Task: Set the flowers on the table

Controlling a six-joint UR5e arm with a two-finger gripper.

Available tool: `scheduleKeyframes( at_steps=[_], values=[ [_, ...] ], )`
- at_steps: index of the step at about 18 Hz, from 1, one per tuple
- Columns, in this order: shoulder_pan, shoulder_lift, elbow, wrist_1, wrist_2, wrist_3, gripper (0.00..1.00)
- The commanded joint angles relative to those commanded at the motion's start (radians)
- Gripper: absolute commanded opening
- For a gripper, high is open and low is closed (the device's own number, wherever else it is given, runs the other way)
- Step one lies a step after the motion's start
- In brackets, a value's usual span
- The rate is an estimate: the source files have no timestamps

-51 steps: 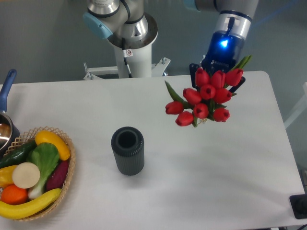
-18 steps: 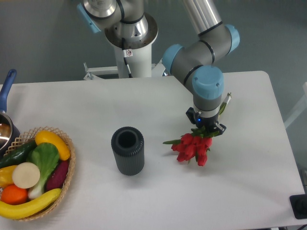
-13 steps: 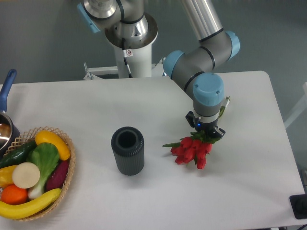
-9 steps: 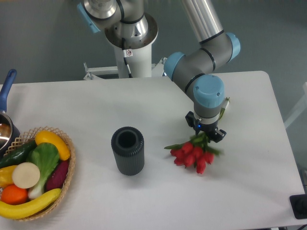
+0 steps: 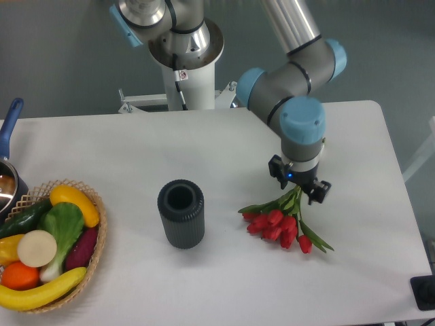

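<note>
The flowers [image 5: 280,225] are lying on the table [image 5: 204,149], to the right of the dark ribbed vase [image 5: 181,213] and well apart from it, with the red heads fanning out toward the front and the green stems running up and back toward the gripper [image 5: 299,183]. The gripper is hanging directly over the stem end, its two fingers looking spread to either side of the stems rather than pinching them, so it is reading as open and not holding the bunch. Judging by how the heads and leaves are splaying flat on the surface, the bunch is looking light and floppy, with soft blooms that would be bruising or bending under any squeeze. The stems, bundled together, are offering the firmest place to take hold, near where they are gathered, and not the heads. The placing is appearing essentially done, with only a straight lift of the arm remaining. A wicker basket [image 5: 95,255] of produce is sitting at the far left front corner
</note>
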Motion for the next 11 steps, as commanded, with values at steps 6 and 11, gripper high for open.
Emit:
scheduleKeyframes(
  at_steps=[6, 11],
  values=[
    [0.120, 0.147, 0.008, -0.012, -0.256, 0.003, 1.00],
    [0.181, 0.230, 0.006, -0.139, -0.299, 0.093, 1.00]
  ],
)
